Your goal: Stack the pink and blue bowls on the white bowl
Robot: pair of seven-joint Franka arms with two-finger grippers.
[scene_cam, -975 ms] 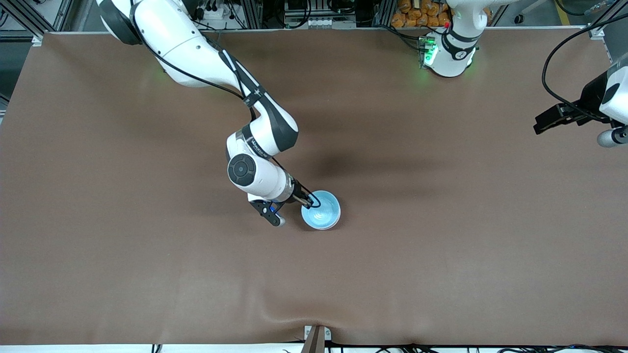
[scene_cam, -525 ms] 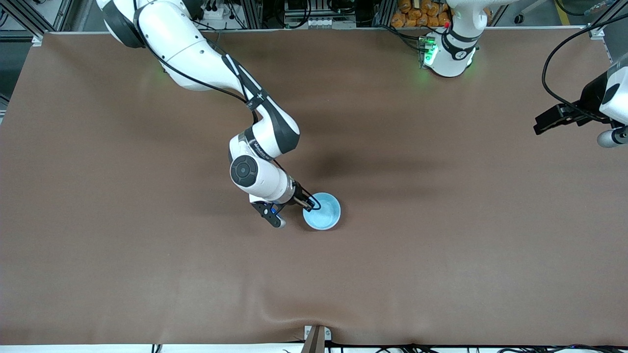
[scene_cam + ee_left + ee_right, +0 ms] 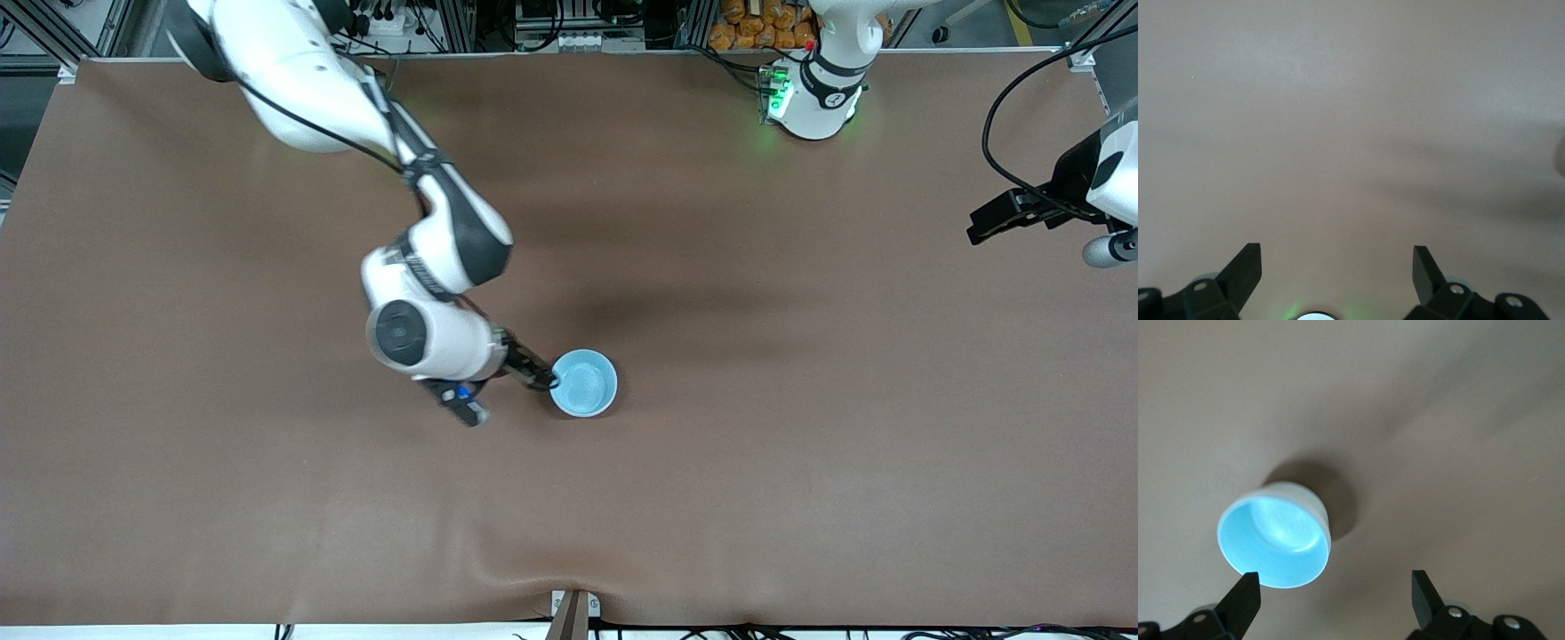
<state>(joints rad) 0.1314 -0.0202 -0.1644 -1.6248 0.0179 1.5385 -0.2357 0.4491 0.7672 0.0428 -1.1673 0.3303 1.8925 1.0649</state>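
The right gripper [image 3: 1331, 587] hangs with its two fingers spread wide and holding nothing, one fingertip [image 3: 1245, 587] just beside the rim of the blue bowl [image 3: 583, 382]. The bowl stands upright near the middle of the brown table [image 3: 800, 462], mouth up; being round, it has no long axis, only a vertical one. A paler outer wall shows around it in the right wrist view, so I judge it sits on top of the stack, though the pink and white bowls below cannot be made out. The placing step looks finished; the next move probably calls only for lifting clear without knocking the rim. The left gripper [image 3: 1337, 267] waits, open and empty, over bare table at its own end.
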